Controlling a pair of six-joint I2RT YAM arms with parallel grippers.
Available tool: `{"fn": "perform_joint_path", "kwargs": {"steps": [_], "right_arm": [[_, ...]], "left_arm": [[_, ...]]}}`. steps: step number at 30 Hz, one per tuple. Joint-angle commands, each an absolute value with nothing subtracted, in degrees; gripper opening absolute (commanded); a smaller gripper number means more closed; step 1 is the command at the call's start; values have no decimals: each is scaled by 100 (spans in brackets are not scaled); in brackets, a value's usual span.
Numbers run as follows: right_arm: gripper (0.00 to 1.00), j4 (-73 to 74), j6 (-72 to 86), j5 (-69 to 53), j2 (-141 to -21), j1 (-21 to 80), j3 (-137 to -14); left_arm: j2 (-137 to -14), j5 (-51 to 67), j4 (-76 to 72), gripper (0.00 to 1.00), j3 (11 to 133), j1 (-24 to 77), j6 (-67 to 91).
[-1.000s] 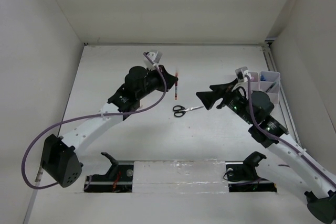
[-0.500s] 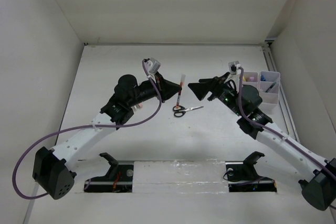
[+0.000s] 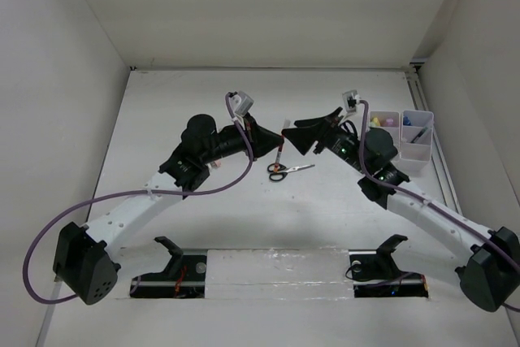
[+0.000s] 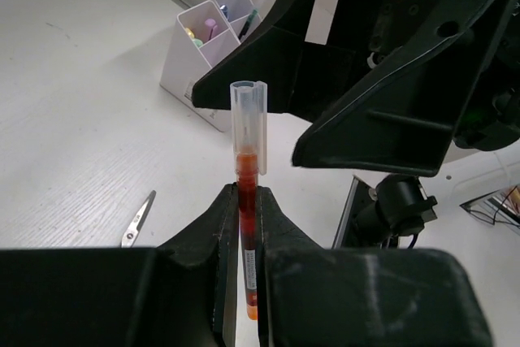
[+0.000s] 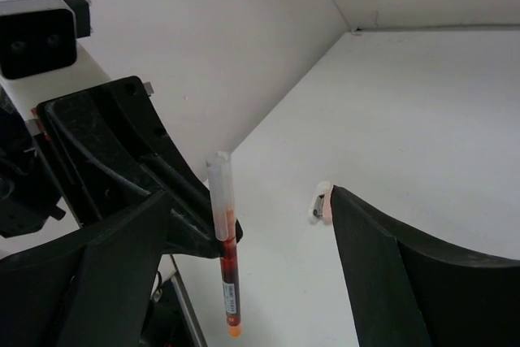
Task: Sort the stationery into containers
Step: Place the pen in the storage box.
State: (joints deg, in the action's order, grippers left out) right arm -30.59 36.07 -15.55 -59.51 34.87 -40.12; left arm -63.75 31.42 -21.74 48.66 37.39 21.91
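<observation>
My left gripper [image 3: 270, 142] is shut on a thin red pen [image 3: 280, 137] with a clear cap and holds it upright above the table. The left wrist view shows the pen [image 4: 248, 140] pinched between the fingers [image 4: 223, 225]. My right gripper [image 3: 294, 137] is open, its tips just right of the pen. In the right wrist view the pen [image 5: 226, 249] stands between its spread fingers [image 5: 382, 249], untouched. Black-handled scissors [image 3: 286, 170] lie on the table below both grippers. The white containers [image 3: 400, 145] stand at the right, holding pink and yellow markers, a blue cap and a dark pen.
A small pink-and-white item [image 5: 322, 203] lies on the table, partly hidden behind my right finger. The containers [image 4: 180, 71] also show in the left wrist view, behind the right gripper's black fingers [image 4: 382, 111]. White walls close in the table at the back and both sides.
My left gripper kept hold of the red pen above the table and carried it slightly right. My right gripper swung left from near the containers, and its open fingers now flank the pen.
</observation>
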Motion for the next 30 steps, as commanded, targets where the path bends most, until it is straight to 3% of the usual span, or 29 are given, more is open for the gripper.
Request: {"fn": "perform_joint_path", "kwargs": {"steps": [1, 6, 11, 12, 14, 15, 19, 20, 21, 24, 25, 30], "right_arm": [[85, -3586, 3674, -1767, -6108, 3516, -4245], [77, -3866, 3674, -1968, -6336, 3516, -4359], [58, -4077, 3727, -2161, -6565, 3639, -4412], [49, -4078, 3727, -2162, -6626, 3691, -4464], [40, -4140, 3727, -2162, -6680, 3691, -4465], [28, -4140, 3727, -2214, -6680, 3752, -4465], [0, -4140, 3727, -2215, -6741, 3806, -4518], [0, -4140, 3727, -2145, -6741, 3806, -4518], [0, -4140, 3727, -2092, -6741, 3806, -4518], [0, -3781, 3429, -1776, -6741, 3719, -4570], [0, -3510, 3341, -1593, -6741, 3666, -4570], [0, -2840, 2769, -1143, -6688, 2735, -4798]], "left_arm": [[-6372, 3401, -2558, 0, 5089, 3727, 2153], [-6372, 3463, -2505, 0, 5089, 3727, 2153], [-6425, 3410, -2505, 0, 5089, 3727, 2153], [-6486, 3410, -2505, 0, 5089, 3727, 2153], [-6486, 3341, -2505, 0, 5089, 3727, 2153], [-6539, 3340, -2505, 0, 5089, 3727, 2153], [-6591, 3147, -2444, 0, 5089, 3727, 2153], [-6592, 3068, -2391, 0, 5141, 3727, 2153], [-6644, 2867, -2312, 7, 5194, 3727, 2153], [-6697, 2279, -2066, 55, 5273, 3727, 2153], [-6749, 2146, -2005, 99, 5343, 3727, 2153], [-6680, 1452, -1513, 100, 5396, 3727, 2486]]}}
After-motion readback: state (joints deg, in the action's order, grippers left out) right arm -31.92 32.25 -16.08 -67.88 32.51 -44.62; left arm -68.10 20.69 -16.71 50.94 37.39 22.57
